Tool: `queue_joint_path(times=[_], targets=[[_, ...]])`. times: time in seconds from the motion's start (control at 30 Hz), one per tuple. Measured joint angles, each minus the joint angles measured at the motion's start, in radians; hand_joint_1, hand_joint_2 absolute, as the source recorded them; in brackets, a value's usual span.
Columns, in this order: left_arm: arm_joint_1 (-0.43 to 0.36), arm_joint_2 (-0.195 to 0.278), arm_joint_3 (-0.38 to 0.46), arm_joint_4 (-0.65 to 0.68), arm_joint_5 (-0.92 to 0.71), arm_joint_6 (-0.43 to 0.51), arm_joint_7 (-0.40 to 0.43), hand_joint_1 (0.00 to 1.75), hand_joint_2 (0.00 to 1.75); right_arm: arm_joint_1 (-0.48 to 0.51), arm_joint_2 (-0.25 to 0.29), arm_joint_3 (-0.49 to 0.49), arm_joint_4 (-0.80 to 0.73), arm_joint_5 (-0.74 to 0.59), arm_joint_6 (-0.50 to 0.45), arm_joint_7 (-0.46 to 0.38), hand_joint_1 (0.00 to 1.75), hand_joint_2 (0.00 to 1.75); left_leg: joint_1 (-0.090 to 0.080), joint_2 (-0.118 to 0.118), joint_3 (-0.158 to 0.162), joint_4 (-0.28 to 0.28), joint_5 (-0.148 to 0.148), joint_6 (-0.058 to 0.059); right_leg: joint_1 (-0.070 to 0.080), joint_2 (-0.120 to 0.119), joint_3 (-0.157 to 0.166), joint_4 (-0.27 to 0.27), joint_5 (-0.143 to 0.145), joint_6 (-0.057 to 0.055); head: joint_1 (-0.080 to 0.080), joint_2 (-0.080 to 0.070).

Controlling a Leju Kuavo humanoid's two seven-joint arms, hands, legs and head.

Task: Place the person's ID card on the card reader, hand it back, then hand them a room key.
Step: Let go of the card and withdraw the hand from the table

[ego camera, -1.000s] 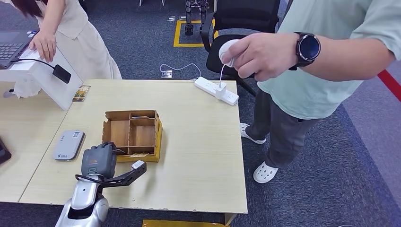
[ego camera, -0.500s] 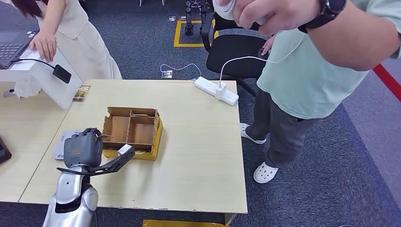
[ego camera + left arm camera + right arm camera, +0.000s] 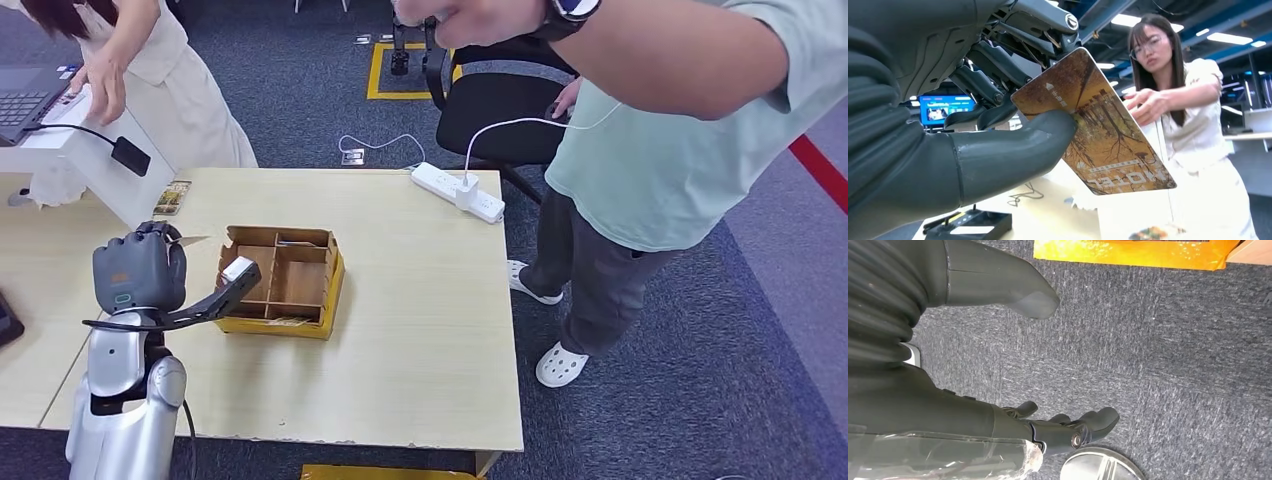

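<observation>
Left robot hand [image 3: 998, 145] was pinching a brown, autumn-forest-print plastic room key card [image 3: 1098, 125] btwn thick grey thumb and darker fingers [image 3: 993, 90]; most of the card stuck out free past the thumb. In the head view the same robot hand [image 3: 140, 270] was raised above the counter, knuckles up, w/ a sliver of card [image 3: 190, 241] poking out on the far side.

Right robot hand [image 3: 1048, 430] hung low over grey carpet, fingers loosely apart, holding nothing.

Just beside the left robot hand, toward the robot's right, sat an open-top compartmented wooden organiser box [image 3: 282, 282] on the pale wood counter [image 3: 420, 300]. Beyond the robot hand, further off, a person in a cream dress [image 3: 1193, 125] was reaching a hand toward the card. Well to the right stood a person in a pale green T-shirt [image 3: 680, 150]; near them a white power strip [image 3: 457, 192] lay at the counter's far edge.

Step in hand, I'd judge: handing over the room key. To do it well: keep the pinch firm, present the free long end toward the person's reaching hand, hold steady w/o tilting, and let go only once they've got hold. Thumb covers little of the card, so a jerk could slip it.

Writing: "HOTEL" legible on the card, seen upside down; a small white logo w/ characters near the other end, too small to read.
</observation>
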Motion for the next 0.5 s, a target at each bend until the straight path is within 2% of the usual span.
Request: queue_joint_path(times=[0.13, 0.3, 0.5], targets=[[-0.013, 0.006, 0.000, 0.000, 0.000, 0.001, 0.007, 1.75, 1.75, -0.002, 0.000, 0.000, 0.003, 0.001, 0.000, -0.001, 0.00, 1.75, 0.000, 0.000, 0.000, 0.000, 0.000, 0.000, 0.000, 0.000, 0.000, 0.000, 0.000, 0.000, 0.000, 0.000], [-0.045, 0.014, 0.001, 0.005, 0.000, 0.039, 0.073, 1.70, 1.75, -0.008, 0.000, 0.007, 0.009, 0.010, 0.000, -0.003, 0.00, 1.75, 0.000, 0.000, 0.000, 0.000, 0.000, 0.000, 0.000, 0.000, 0.000, 0.000, 0.000, 0.000, 0.000, 0.000], [-0.141, -0.019, 0.055, 0.044, 0.041, 0.054, -0.004, 1.75, 1.75, -0.026, 0.005, 0.030, 0.019, 0.012, 0.008, -0.003, 0.00, 1.75, 0.000, -0.001, 0.000, 0.000, 0.001, 0.001, 0.000, -0.001, 0.000, 0.000, 0.001, 0.000, 0.000, 0.000]])
